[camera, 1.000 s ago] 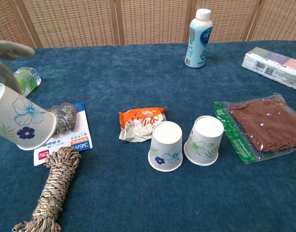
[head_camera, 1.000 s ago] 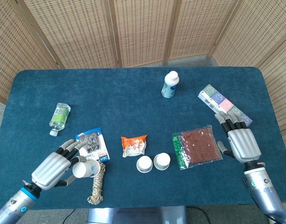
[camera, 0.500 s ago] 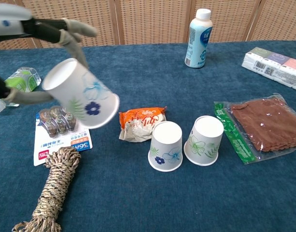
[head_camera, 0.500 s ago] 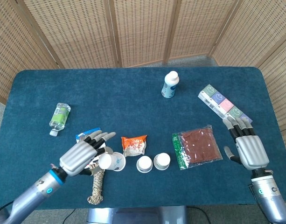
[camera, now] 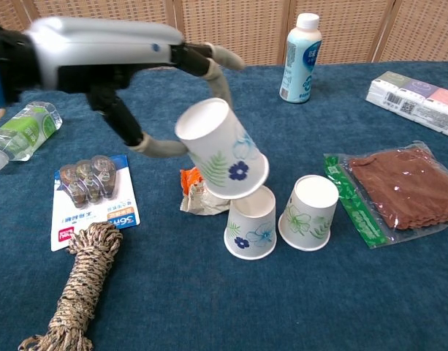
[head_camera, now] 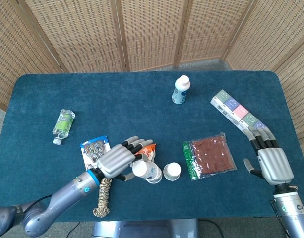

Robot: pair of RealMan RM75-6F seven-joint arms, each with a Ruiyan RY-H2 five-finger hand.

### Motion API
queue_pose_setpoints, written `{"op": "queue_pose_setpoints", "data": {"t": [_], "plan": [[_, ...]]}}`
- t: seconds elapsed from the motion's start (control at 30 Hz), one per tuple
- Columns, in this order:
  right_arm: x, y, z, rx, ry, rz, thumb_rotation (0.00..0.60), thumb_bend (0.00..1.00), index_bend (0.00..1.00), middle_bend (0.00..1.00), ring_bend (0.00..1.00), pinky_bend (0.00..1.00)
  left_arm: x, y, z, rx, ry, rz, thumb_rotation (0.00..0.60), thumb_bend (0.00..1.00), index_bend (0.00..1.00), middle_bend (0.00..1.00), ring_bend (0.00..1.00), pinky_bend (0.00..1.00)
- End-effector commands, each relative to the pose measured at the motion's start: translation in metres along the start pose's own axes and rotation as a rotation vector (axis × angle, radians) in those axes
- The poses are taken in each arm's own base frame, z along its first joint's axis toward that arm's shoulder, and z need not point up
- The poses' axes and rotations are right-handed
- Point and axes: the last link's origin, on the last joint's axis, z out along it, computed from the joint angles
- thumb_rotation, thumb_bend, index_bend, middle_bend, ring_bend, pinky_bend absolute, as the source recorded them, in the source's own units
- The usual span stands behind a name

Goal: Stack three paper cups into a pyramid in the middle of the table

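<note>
Paper cups sit on blue cloth table, wicker screens behind.

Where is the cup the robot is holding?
The left hand holds the tilted paper cup in the air at the table's front middle, just above the left of two standing cups.

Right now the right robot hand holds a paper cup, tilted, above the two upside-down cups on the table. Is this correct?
Not quite: it is the left robot hand that holds the tilted paper cup above the two upside-down cups. The chest view shows it; the right robot hand holds nothing.
</note>
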Motion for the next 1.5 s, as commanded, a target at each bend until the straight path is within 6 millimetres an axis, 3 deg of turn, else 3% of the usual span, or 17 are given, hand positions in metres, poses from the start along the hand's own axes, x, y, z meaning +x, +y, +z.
{"op": "queue_pose_setpoints", "data": {"t": [0.03,0.3,0.63,1.1,1.5], "plan": [[0.0,0.003,-0.003,-0.004,0.004,0.006,0.6,0.42,0.0,0.0,0.0,0.0,-0.003,0.009,0.018,-0.012,-0.018,0.035,0.6,0.41,0.37,0.0,0.0,0.0],[0.004,0.008,-0.007,-0.009,0.014,0.019,0.6,0.42,0.0,0.0,0.0,0.0,-0.008,0.022,0.041,-0.012,-0.031,0.081,0.6,0.41,0.37,0.0,0.0,0.0],[0.004,0.015,-0.01,-0.018,0.014,0.034,0.6,0.42,0.0,0.0,0.0,0.0,-0.005,0.035,0.057,-0.02,-0.027,0.103,0.6,0.4,0.37,0.0,0.0,0.0],[0.005,0.021,-0.011,-0.023,0.014,0.059,0.6,0.42,0.0,0.0,0.0,0.0,-0.006,0.037,0.063,0.005,-0.067,0.119,0.6,0.4,0.35,0.0,0.0,0.0],[0.004,0.021,-0.012,-0.022,0.0,0.077,0.6,0.42,0.0,0.0,0.0,0.0,-0.003,0.038,0.064,0.014,-0.087,0.113,0.6,0.4,0.24,0.0,0.0,0.0]]}}
